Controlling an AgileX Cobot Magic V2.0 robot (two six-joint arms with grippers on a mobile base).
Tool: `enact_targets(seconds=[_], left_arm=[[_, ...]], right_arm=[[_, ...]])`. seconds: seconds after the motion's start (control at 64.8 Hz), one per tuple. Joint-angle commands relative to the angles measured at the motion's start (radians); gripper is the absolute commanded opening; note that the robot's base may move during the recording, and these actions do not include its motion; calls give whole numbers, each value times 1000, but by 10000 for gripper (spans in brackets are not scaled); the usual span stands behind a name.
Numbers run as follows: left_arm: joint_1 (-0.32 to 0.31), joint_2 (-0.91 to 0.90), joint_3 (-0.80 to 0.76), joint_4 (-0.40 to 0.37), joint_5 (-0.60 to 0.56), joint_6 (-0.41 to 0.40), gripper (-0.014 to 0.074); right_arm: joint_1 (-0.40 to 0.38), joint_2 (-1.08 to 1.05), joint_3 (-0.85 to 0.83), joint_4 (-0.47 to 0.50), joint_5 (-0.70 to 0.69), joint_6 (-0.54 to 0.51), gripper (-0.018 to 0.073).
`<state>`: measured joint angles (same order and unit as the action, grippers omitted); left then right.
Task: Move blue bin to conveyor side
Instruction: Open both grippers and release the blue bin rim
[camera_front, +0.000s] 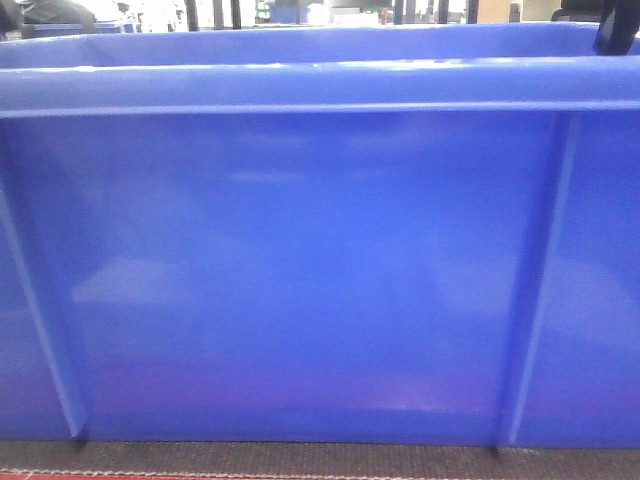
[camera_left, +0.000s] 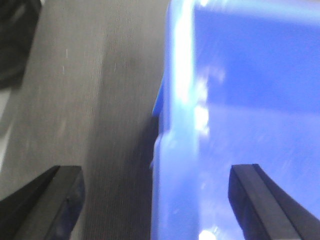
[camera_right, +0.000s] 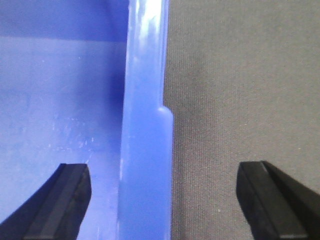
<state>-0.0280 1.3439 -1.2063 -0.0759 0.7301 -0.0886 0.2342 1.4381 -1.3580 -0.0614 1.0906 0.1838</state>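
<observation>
dark grey woven conveyor (camera_front: 300, 458) underfoot, with a thin red edge along the very bottom of the front view. bright, blurry room stuff far behind, too fuzzy to name.

blue bin (camera_front: 300, 280) sitting right on the belt, so close that it fills nearly the whole front view. long side wall turned flat toward the camera, long axis running left to right across the picture. thick flat rim on top, thin upright ribs near the left and right ends of the wall, glossy and smooth between. open top facing up. small dark piece poking in over the rim at the top right corner, too little showing to tell what.

left gripper (camera_left: 155, 200) spread wide, straddling the bin's left end wall: one black finger (camera_left: 45, 200) out over the grey belt, the other over the blue inside. rim passing between them, not pinched. cannot tell height above the rim. picture a bit blurry.

right gripper (camera_right: 165, 200) spread wide too, straddling the right end wall the same way: one black finger (camera_right: 55, 200) over the blue inside, the other out over the belt. pale rim with a small step running straight up the middle of the view, not touched by either finger.
</observation>
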Motion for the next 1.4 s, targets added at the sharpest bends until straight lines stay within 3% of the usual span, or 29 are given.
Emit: enact_targets(seconds=[0.0, 0.093, 0.139, 0.324, 0.37, 0.478, 0.632, 0.74, 0.956, 1.249, 1.388], left_arm=[[5, -32, -33, -1, -2, -2, 472], [5, -54, -61, -1, 8, -2, 430], [5, -69, -75, -1, 21, -2, 365], [5, -141, -107, -1, 42, -2, -17], [5, -149, -107, 2, 15, -2, -33], [5, -163, -108, -5, -47, -2, 9], [5, -182, -123, -40, 8, -2, 11], [5, -227, -81, -43, -21, -2, 11], [5, -415, 154, -43, -221, -2, 11], [5, -716, 578, -5, -660, 9, 11], [5, -813, 720, -3, -759, 9, 11]], right_arm=[[-6, -30, -37, -21, 22, -5, 475], [-6, -47, -74, -21, 48, -9, 419], [-6, -57, -93, -21, 61, -9, 360], [-6, -107, -168, -2, 81, -9, -43], [-6, -116, -185, 8, 62, -9, -105], [-6, -123, -213, 10, 13, -9, -69], [-6, -131, -251, 24, 45, -9, -74], [-6, -171, -216, 20, -6, -9, -81], [-6, -385, 106, -18, -305, -11, -86], [-6, -723, 620, -65, -795, -38, -86], [-6, -839, 775, -73, -917, -38, -89]])
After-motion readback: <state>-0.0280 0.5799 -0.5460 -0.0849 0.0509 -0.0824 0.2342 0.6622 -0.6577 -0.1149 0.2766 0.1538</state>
